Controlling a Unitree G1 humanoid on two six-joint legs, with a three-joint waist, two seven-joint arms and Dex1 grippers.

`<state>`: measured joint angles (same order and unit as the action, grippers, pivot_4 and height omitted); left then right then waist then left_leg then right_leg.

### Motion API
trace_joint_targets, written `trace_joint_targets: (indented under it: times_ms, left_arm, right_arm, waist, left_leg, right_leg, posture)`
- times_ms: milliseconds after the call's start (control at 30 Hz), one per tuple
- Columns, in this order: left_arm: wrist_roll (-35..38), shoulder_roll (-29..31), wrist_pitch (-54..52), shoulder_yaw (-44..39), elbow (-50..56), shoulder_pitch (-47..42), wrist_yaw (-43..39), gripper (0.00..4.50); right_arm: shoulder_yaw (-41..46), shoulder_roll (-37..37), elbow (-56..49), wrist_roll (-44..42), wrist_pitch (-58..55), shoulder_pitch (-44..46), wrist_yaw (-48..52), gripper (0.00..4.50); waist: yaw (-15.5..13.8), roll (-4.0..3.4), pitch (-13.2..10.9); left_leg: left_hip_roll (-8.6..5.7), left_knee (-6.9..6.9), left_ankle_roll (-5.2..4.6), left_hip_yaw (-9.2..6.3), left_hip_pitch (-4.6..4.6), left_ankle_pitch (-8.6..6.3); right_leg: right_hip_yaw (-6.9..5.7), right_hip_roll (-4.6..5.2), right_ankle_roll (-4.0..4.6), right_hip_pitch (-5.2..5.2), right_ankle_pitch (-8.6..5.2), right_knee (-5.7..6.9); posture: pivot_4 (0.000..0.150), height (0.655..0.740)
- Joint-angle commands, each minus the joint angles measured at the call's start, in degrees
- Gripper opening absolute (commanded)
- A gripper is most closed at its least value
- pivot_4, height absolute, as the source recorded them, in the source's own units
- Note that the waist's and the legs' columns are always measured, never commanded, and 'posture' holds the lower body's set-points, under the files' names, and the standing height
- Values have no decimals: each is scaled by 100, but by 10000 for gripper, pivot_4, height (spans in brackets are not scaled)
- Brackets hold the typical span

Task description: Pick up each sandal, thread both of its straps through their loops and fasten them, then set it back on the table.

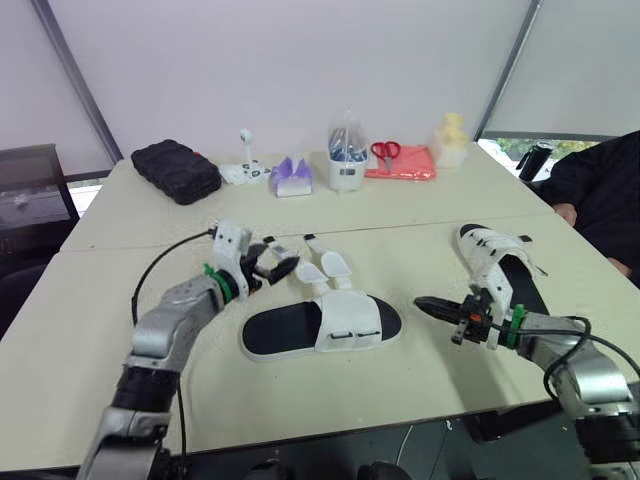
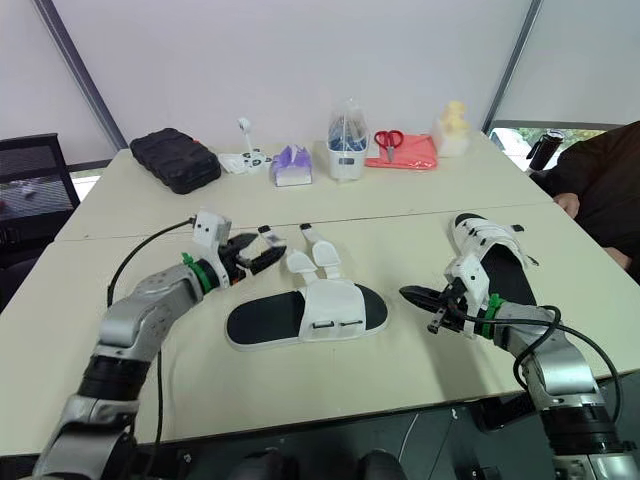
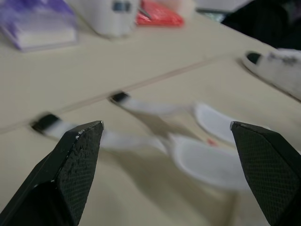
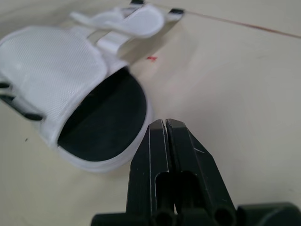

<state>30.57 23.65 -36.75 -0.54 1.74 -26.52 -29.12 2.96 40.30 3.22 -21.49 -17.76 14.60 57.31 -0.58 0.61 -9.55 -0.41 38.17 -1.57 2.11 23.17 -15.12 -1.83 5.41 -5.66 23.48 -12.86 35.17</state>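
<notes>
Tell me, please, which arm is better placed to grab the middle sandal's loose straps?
Left. The left end effector is open beside the straps, pointing at them. The right end effector is shut, off the other end of the sandal, away from them.

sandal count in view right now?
2. The centre sandal lies in the middle of the table, its straps loose and spread out. The right sandal sits toward the table's right edge. None looks hidden.

Bright even daylight, soft shadows, blurred straps (image 3: 150, 107) in left wrist view
</notes>
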Motion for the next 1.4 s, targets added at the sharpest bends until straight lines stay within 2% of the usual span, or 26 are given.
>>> trace_joint_targets:
  times_ms: [33, 267, 433, 733, 967, 1167, 1300, 1400]
  left_arm:
    - [143, 44, -467, -145, 339, 46, 58, 45000]
    - [536, -121, -1071, -593, 419, 198, 195, 45000]
    - [600, -140, -1193, -545, 386, 244, 17, 45000]
    - [735, -216, -1412, -536, 19, 101, -322, 45000]
    - [683, -413, -1337, -523, -817, -339, -683, 45000]
    - [711, -947, -747, -1101, -3178, -1608, -795, 45000]
    - [585, -1031, -187, -1516, -4851, -2450, -772, 45000]
    - [469, -1001, 163, -1695, -5708, -2841, -780, 45000]
  right_arm:
    - [-406, -28, 310, 310, 429, 325, 405, 183]
    - [-787, -341, 920, 660, 931, 507, 509, 183]
    - [-880, -495, 1148, 761, 1080, 550, 584, 183]
    - [-1004, -570, 252, 522, 552, 415, 842, 183]
    - [-1256, -866, 511, 702, 602, 660, 829, 183]
    - [-1364, -995, 907, 866, 840, 833, 869, 183]
    - [-1426, -1063, 1027, 952, 957, 837, 883, 183]
    - [-1451, -1091, 1061, 973, 997, 840, 872, 183]
  waist:
    - [-11, 0, 0]
    - [-9, 1, 0]
    - [3, 1, 0]
    - [-5, 0, 1]
    - [22, 0, 1]
    - [21, 4, 0]
    - [75, 5, 0]
    - [129, 6, 0]
  left_leg:
    - [0, 0, 0, 0, -1, 0]
    - [-5, -1, 2, -3, 0, 1]
    - [-5, -1, 3, -4, -6, 1]
    - [-4, -6, 6, -4, -8, 0]
    - [-3, -8, 7, -4, -7, 0]
    - [-3, -8, 15, -4, -8, 5]
    - [-2, -9, 15, -4, -8, 6]
    - [-1, -12, 15, -3, -8, 6]
  right_leg:
    - [0, 0, 8, 0, -4, 0]
    - [-1, 6, -1, -2, 1, -1]
    - [-2, 8, 3, -5, -1, -1]
    - [5, 25, 17, -4, -7, -2]
    - [5, 27, 22, 1, -5, -3]
    - [-1, 23, 27, 0, 0, -4]
    - [-6, 12, 10, 0, 11, -4]
    - [-10, 3, 7, 0, 12, -3]
  posture:
    - [1500, 7400]
    - [1500, 7400]
    - [1500, 7400]
    - [1500, 7400]
    - [1500, 7400]
    - [1500, 7400]
    - [1500, 7400]
    - [1500, 7400]
